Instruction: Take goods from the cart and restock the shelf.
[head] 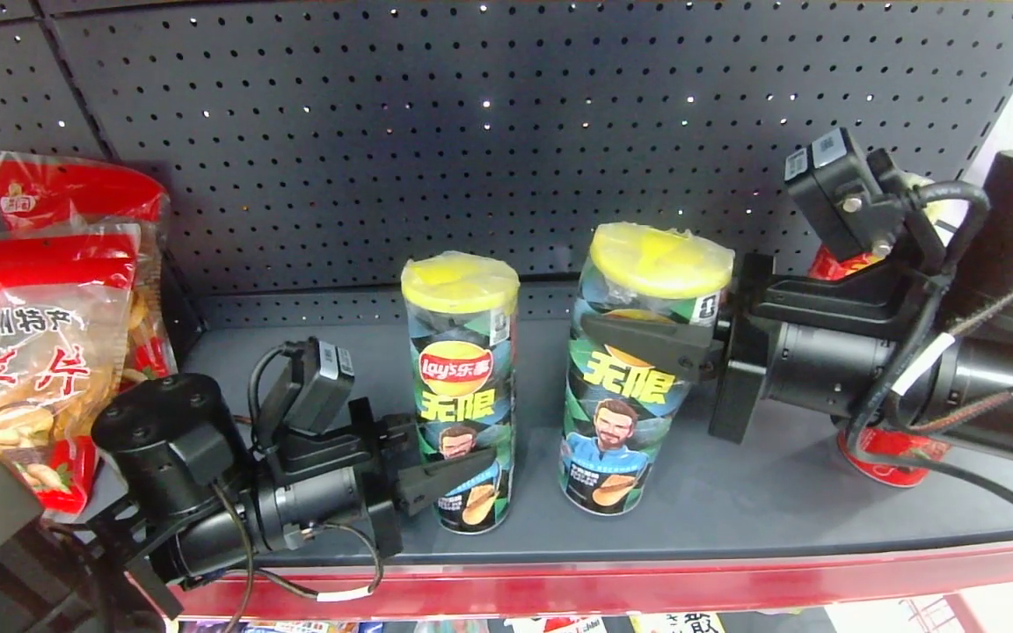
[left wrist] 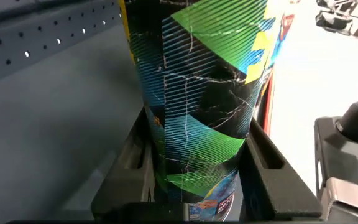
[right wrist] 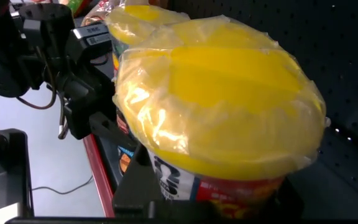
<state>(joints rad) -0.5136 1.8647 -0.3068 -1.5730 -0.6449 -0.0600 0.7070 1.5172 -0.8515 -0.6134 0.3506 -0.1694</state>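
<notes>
Yellow plastic lids, film-wrapped, cap two tall printed crisp tubes, the left one upright on the grey shelf [head: 779,492], the right one tilted, bases seemingly on the deck.

- Item 1, left can [head: 462,396]: stands near the front edge. The left gripper [head: 458,457] is opening around it low on the body, just above the base. In the left wrist view one finger [left wrist: 135,155] stands beside each flank of the can [left wrist: 207,93].
- Item 2, right can [head: 638,369]: stands just beside item 1, apart from it and slightly deeper on the shelf. The right gripper [head: 647,338] clamps it high up, just below the lid, with one finger lying across the printed front. The right wrist view shows the lid [right wrist: 222,106] sitting above the jaws.
- Governing relation: the left can's long axis is vertical, the right can's leans, and both grippers come in level from the outer sides, each arm on its own can. Judged step: placing is all but done. Release calls for the jaws to part and then draw straight back along each arm. The high grip on item 2 looks likelier to tip its can.
- Surroundings: perforated back panel [head: 471,132]; red snack bags [head: 40,352] at far left; a red tin [head: 893,457] partly hidden behind the right arm; red front lip [head: 647,580].
</notes>
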